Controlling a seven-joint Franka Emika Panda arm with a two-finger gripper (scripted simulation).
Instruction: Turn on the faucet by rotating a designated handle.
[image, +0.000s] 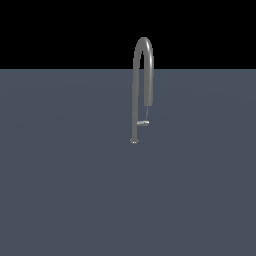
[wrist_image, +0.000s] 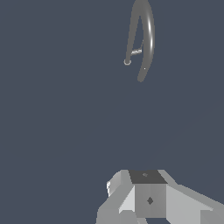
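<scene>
The faucet is a tall slim grey gooseneck standing on a small round base flange, at mid-distance in the exterior view. Its handle is a short stubby lever jutting from the lower stem toward the exterior view's right, just under the downturned spout end. The wrist view shows the same faucet from above and far off, with the handle beside the stem. Blocky grey-white parts of my gripper sit at that view's edge, well apart from the faucet. How the jaws stand is unclear. The exterior view shows no arm.
A flat dark blue-grey floor spreads all around the faucet, with black background above its far edge. Nothing else stands on it in either view.
</scene>
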